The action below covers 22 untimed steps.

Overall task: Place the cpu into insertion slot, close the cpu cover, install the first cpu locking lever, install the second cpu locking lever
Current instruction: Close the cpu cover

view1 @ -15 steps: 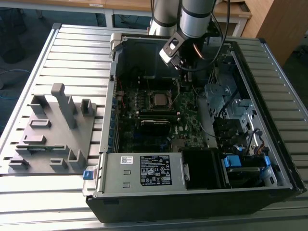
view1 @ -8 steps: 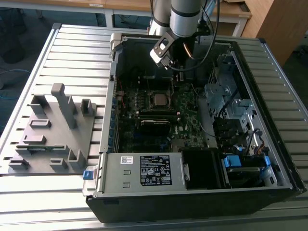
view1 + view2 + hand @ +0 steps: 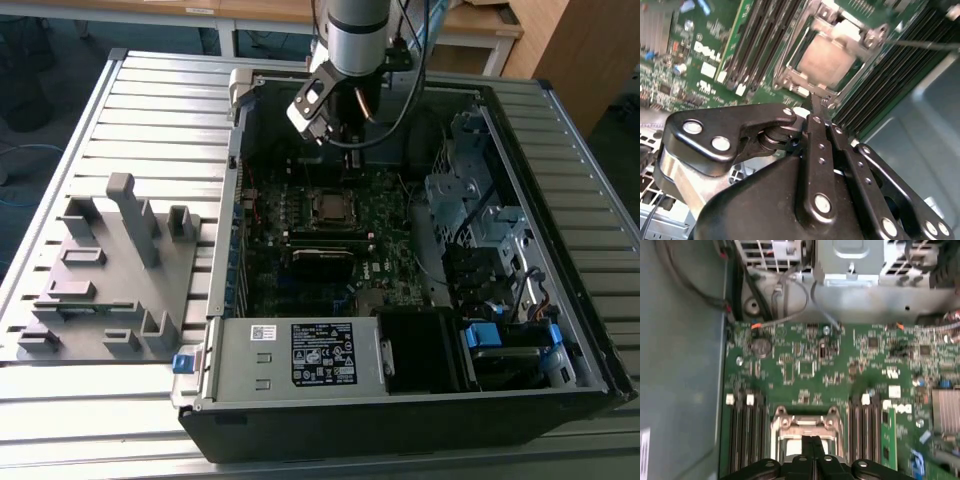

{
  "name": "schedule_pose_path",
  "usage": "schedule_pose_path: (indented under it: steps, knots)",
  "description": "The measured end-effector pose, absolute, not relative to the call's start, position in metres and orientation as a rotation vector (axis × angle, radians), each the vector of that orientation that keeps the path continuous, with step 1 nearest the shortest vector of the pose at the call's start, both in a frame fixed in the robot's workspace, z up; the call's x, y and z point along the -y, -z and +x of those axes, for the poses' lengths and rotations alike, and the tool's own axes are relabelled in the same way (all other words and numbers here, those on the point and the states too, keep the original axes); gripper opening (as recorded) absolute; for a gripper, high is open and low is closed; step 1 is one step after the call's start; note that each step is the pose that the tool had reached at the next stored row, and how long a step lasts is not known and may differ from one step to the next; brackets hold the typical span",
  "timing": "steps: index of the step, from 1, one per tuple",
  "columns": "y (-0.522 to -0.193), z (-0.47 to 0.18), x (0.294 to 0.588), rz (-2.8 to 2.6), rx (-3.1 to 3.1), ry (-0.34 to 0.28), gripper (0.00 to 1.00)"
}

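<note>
Gripper (image 3: 812, 100) has its fingers pressed together with nothing pinched, tip hanging just over the edge of the socket (image 3: 827, 60). In the exterior view, the socket sits at 12 o'clock from the long black card (image 3: 322, 258). The chip looks seated and the cover (image 3: 786, 75) looks folded down, so I'd guess this is lever work. Push on the lever only, and stay off the chip and the memory slots (image 3: 760, 45). Can't tell if either lever's latched.

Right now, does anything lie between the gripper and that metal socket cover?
Nothing. In the second wrist view the shut gripper sits tip-first at the edge of the cpu cover, with no object between them; whether they touch is unclear.
</note>
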State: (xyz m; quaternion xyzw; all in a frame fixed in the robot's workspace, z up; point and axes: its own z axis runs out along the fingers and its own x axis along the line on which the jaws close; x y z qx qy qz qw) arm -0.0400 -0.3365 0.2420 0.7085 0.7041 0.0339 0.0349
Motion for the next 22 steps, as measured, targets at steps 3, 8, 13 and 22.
schedule_pose_path:
  steps: [3, 8, 13, 22]
  knots:
    - [-0.242, -0.052, 0.337, 2.175, -2.161, -0.112, 0.1]
    - [-0.242, -0.062, 0.336, 2.173, -2.159, -0.118, 0.1]
    - [-0.242, -0.063, 0.337, 2.173, -2.159, -0.118, 0.1]
    - [-0.241, -0.062, 0.337, 2.221, -2.207, -0.015, 0.1]
